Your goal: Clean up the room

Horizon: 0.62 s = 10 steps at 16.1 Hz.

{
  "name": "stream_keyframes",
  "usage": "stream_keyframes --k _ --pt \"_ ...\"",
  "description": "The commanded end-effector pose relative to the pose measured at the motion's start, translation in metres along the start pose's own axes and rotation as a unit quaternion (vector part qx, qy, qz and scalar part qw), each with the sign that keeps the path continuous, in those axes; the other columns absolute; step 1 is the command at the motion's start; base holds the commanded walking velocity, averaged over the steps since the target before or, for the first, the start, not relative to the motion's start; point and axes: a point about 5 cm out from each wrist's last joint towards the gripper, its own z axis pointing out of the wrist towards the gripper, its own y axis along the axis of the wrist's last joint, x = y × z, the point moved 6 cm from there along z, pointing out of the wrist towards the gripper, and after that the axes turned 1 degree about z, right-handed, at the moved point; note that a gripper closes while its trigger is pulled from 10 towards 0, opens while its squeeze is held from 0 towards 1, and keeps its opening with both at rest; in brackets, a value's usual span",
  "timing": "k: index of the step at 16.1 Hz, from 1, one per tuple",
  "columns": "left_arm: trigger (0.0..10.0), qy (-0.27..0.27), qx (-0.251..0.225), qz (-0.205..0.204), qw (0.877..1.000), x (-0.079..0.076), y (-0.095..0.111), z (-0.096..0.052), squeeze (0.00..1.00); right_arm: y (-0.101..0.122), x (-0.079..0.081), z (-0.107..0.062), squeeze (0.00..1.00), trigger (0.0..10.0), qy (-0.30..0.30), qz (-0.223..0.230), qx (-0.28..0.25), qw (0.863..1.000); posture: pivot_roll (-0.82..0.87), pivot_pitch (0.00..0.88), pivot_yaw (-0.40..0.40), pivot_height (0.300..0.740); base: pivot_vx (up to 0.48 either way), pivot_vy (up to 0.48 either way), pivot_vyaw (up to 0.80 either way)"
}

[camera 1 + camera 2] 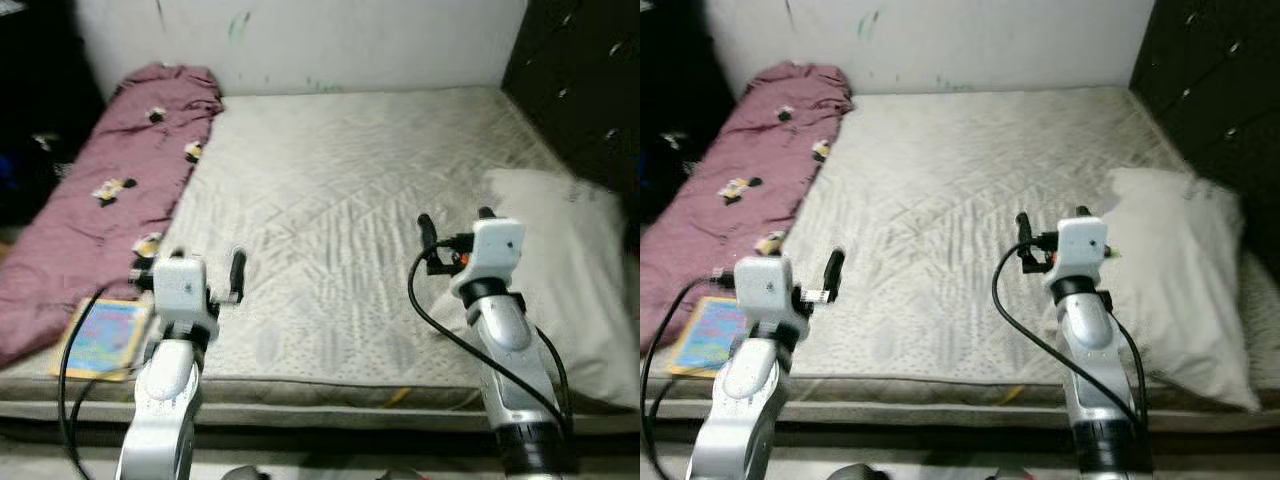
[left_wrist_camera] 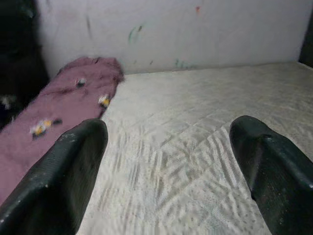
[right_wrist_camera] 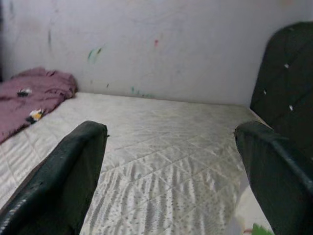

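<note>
Over the mattress's [image 1: 340, 230] near edge hover both grippers — left gripper [image 1: 200, 275] at seven o'clock, right gripper [image 1: 455, 235] at four, jaws wide, holding nothing. Book [image 1: 100, 338] at eight; pillow [image 1: 565, 270] at three; maroon blanket [image 1: 110, 210] at ten.

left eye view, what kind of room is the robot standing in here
Most likely a bedroom: a bare quilted mattress against a white wall, a white pillow on its right side beside a dark tufted headboard, and a maroon blanket along its left edge.

Blanket [image 1: 110, 190] along mattress [image 1: 340, 220] left edge — book [image 1: 102, 338] at its near end; pillow [image 1: 560, 270] right.
</note>
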Motion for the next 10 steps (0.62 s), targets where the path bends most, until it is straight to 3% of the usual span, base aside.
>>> stream_keyframes --k 1,4,6,8,10 --pt "10.0 0.030 -0.003 0.004 1.000 0.011 0.001 -0.006 0.00 0.005 0.016 0.009 0.00 10.0 0.035 0.000 -0.007 0.999 0.01 0.000 -0.054 0.740 0.000 0.000 0.00" --pt "10.0 0.063 -0.003 0.007 0.998 0.023 0.000 -0.014 0.00 0.011 0.038 0.023 0.00 10.0 0.076 0.004 -0.013 0.997 0.05 0.000 -0.105 0.740 0.000 0.000 0.00" --pt "10.0 0.063 -0.007 0.009 0.998 0.024 0.001 -0.014 0.00 0.011 0.040 0.023 0.00 10.0 0.080 0.003 -0.015 0.997 0.04 0.000 -0.098 0.740 0.000 0.000 0.00" --pt "10.0 0.049 -0.011 0.007 0.999 0.022 0.004 -0.011 0.00 0.011 0.040 0.020 0.00 10.0 0.081 0.000 -0.016 0.997 0.01 0.000 -0.078 0.740 0.000 0.000 0.00" --pt "10.0 0.003 -0.013 0.011 1.000 0.004 0.007 -0.003 0.00 0.001 0.023 0.011 0.00 10.0 0.054 0.000 -0.002 0.999 -0.01 0.000 -0.051 0.740 0.000 -0.263 0.00"
